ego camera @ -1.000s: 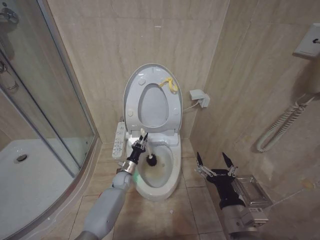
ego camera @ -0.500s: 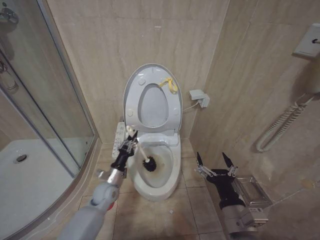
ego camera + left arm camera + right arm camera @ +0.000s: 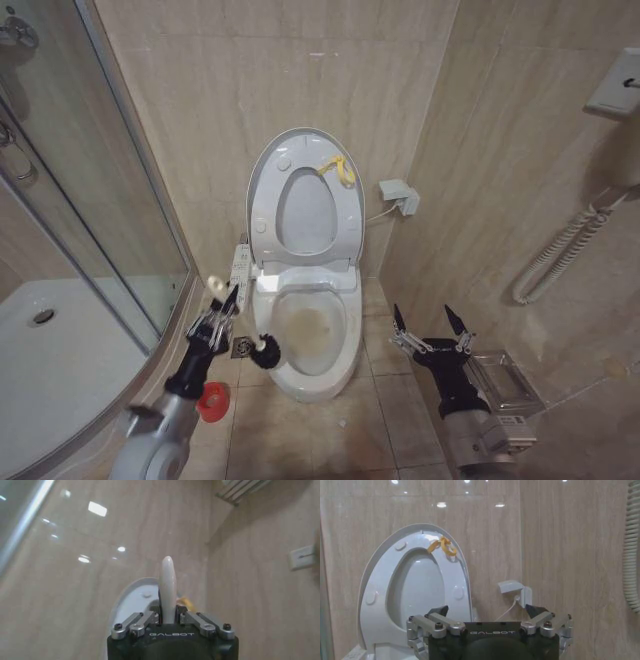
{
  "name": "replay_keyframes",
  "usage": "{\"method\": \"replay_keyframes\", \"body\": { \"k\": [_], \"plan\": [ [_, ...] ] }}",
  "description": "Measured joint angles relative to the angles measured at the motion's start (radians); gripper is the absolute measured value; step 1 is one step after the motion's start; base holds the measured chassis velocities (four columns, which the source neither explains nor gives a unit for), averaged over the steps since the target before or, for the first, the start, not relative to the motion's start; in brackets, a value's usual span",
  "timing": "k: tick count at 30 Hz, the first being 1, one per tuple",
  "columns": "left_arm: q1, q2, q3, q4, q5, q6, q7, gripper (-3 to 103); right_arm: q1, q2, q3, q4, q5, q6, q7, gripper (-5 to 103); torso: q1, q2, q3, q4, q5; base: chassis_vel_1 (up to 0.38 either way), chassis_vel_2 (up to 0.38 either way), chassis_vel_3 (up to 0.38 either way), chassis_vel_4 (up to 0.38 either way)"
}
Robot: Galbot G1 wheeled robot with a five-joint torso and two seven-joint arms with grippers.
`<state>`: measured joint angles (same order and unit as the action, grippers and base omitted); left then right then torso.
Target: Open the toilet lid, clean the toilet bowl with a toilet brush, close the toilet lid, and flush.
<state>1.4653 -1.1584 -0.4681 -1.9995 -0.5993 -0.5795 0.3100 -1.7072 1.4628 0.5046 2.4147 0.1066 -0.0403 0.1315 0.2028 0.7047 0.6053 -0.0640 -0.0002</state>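
The left gripper (image 3: pixel 222 308) is clamped on the thin white handle of the toilet brush (image 3: pixel 262 347), holding it outside the toilet bowl (image 3: pixel 345 345), off the bowl's 9 o'clock side and above the floor tiles. The black bristle head hangs at about 4 o'clock from the gripper, just beside the bowl's outer wall, and the red cup holder (image 3: pixel 212 401) stands on the floor at about 7 o'clock from the head. In the left wrist view the handle stands straight up between the closed jaws. The brush looks light and stiff, with a smooth, probably wet and slippery handle, so a firm pinch near the handle's upper end, as now, seems the sound hold; the bristles will likely flex and drip. The toilet lid (image 3: pixel 266 170) stands upright against the wall with its yellow loop tag (image 3: pixel 340 170) near 1 o'clock on its face. The right gripper (image 3: pixel 432 325) waits at 3 o'clock from the bowl, jaws spread and empty.
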Motion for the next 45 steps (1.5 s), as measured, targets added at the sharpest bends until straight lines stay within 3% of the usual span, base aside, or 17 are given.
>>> {"method": "replay_keyframes", "body": {
  "k": [6, 9, 18, 23, 30, 35, 40, 45],
  "plan": [
    [0.073, -0.117, -0.087, 0.052, 0.079, -0.061, -0.003, 19, 0.000, 0.000, 0.000, 0.000, 0.000, 0.000, 0.000, 100, 0.000, 0.000, 0.000, -0.0002, 0.0002, 0.000, 0.000, 0.000, 0.000],
    [0.085, -0.142, -0.136, 0.099, 0.072, -0.090, 0.005, 19, 0.000, 0.000, 0.000, 0.000, 0.000, 0.000, 0.000, 100, 0.000, 0.000, 0.000, 0.0000, 0.0001, 0.000, 0.000, 0.000, 0.000],
    [0.035, -0.140, -0.235, 0.335, -0.021, -0.160, 0.017, 19, 0.000, 0.000, 0.000, 0.000, 0.000, 0.000, 0.000, 100, 0.000, 0.000, 0.000, 0.0000, 0.0000, 0.000, 0.000, 0.000, 0.000],
    [-0.037, -0.125, -0.240, 0.578, -0.077, -0.233, 0.082, 19, 0.000, 0.000, 0.000, 0.000, 0.000, 0.000, 0.000, 100, 0.000, 0.000, 0.000, -0.0001, 0.0000, 0.000, 0.000, 0.000, 0.000],
    [-0.089, -0.120, -0.234, 0.759, -0.079, -0.242, 0.146, 19, 0.000, 0.000, 0.000, 0.000, 0.000, 0.000, 0.000, 100, 0.000, 0.000, 0.000, -0.0002, 0.0000, 0.000, 0.000, 0.000, 0.000],
    [-0.098, -0.120, -0.230, 0.793, -0.099, -0.243, 0.161, 19, 0.000, 0.000, 0.000, 0.000, 0.000, 0.000, 0.000, 100, 0.000, 0.000, 0.000, 0.0001, 0.0002, 0.000, 0.000, 0.000, 0.000],
    [-0.083, -0.121, -0.205, 0.715, -0.118, -0.241, 0.169, 19, 0.000, 0.000, 0.000, 0.000, 0.000, 0.000, 0.000, 100, 0.000, 0.000, 0.000, 0.0000, 0.0004, 0.000, 0.000, 0.000, 0.000],
    [-0.092, -0.125, -0.210, 0.686, -0.070, -0.241, 0.166, 19, 0.000, 0.000, 0.000, 0.000, 0.000, 0.000, 0.000, 100, 0.000, 0.000, 0.000, -0.0001, 0.0003, 0.000, 0.000, 0.000, 0.000]
  ]
}}
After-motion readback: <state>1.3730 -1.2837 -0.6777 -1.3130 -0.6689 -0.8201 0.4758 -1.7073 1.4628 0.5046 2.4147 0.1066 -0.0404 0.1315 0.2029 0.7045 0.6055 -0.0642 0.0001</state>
